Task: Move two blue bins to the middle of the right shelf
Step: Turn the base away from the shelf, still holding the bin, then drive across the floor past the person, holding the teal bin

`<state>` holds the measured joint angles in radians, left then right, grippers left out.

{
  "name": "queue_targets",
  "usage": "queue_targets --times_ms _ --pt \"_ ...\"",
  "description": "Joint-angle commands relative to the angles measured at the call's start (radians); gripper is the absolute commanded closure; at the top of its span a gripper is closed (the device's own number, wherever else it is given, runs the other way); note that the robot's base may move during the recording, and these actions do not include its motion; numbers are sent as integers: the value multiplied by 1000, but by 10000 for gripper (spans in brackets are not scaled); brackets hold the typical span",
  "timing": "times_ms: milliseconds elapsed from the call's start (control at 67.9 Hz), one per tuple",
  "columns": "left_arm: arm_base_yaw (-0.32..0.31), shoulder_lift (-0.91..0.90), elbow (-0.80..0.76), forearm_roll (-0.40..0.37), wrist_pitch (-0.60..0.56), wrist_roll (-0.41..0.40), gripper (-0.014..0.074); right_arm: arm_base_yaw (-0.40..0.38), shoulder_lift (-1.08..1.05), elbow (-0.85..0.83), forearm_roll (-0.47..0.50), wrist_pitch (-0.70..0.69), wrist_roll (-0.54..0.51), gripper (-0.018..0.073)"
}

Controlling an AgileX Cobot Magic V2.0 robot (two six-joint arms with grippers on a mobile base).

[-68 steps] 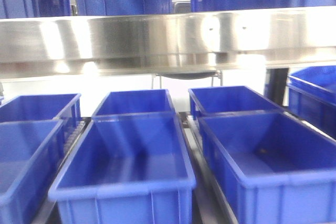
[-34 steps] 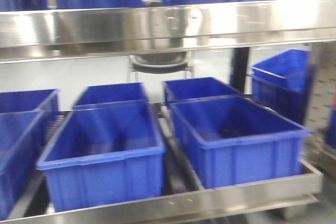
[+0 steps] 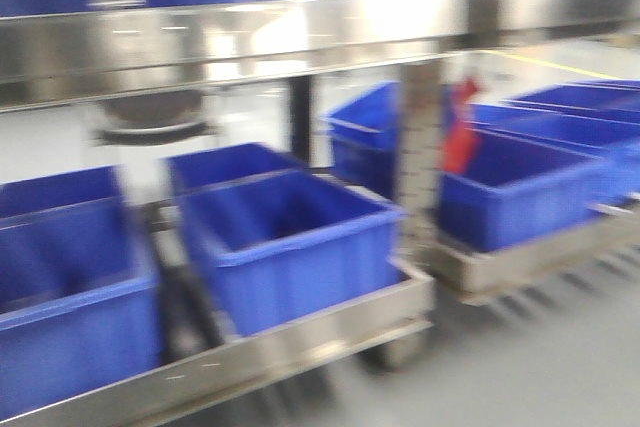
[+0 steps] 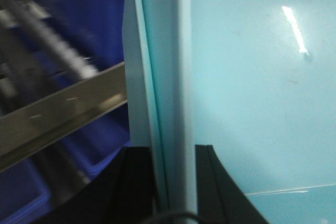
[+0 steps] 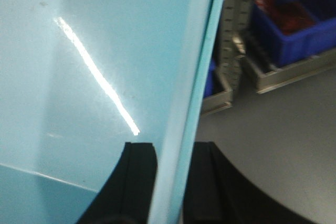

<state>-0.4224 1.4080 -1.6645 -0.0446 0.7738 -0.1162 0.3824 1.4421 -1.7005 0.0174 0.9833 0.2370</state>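
The front view is smeared sideways, so only broad shapes can be read. A pale bin (image 4: pixel 252 103) is clamped by both claws. The left claw (image 4: pixel 173 153) is closed with one black finger on each face of an upright wall edge, and the right claw (image 5: pixel 170 148) is closed likewise on another wall edge. Only flat glossy wall is shown by the wrist views, so it is judged rather than seen to be a task bin, held clear of any shelf. Whether a second bin is nested inside cannot be told.

Ahead, the left rack (image 3: pixel 300 342) with its blue bins (image 3: pixel 290 237) is seen. Beyond a steel post (image 3: pixel 420 147) stands the right rack (image 3: pixel 520 262), on which more bins (image 3: pixel 520 192) are carried.

The step is judged to be the carry toward the right rack. It is done well if both grips are held firm and level, the load is steered wide of the post, and a free spot on the middle level is confirmed before anything is lowered.
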Motion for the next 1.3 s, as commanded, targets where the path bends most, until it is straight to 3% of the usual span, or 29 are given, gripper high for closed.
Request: queue_targets --times_ms 0,1281 --pt "-3 -25 -24 -14 -112 12 707 -3 -19 -15 -17 -56 -16 712" --pt "-3 -25 -24 -14 -112 12 707 -3 -19 -15 -17 -56 -16 712"
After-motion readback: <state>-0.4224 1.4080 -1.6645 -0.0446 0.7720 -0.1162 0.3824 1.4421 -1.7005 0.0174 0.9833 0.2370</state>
